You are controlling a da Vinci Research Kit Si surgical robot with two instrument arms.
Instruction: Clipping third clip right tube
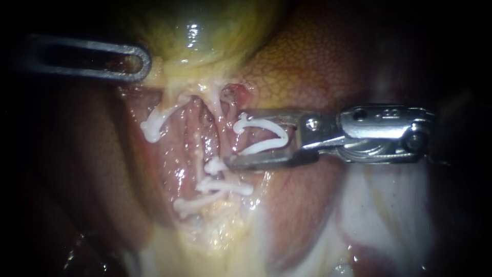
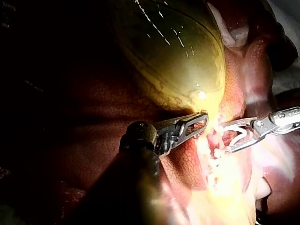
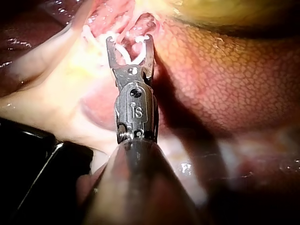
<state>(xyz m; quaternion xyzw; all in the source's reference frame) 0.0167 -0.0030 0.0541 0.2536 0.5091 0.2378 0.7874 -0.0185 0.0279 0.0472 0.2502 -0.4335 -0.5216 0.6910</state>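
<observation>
My right instrument comes in from the right, its jaws wide apart with an open white clip seated between them. The clip's mouth is at the right tube, just above a white clip end; I cannot tell how far the tube lies inside it. Two closed clips sit lower on this tube. Another clip is on the left tube. My left instrument grips the neck of the yellow-green gallbladder. In the right wrist view the jaws straddle pale tissue with the clip inside.
Reddish-brown liver lies behind and to the right of the tubes. Pale fatty tissue spreads at the lower right. The left wrist view shows the gallbladder bulging beyond both instruments' tips.
</observation>
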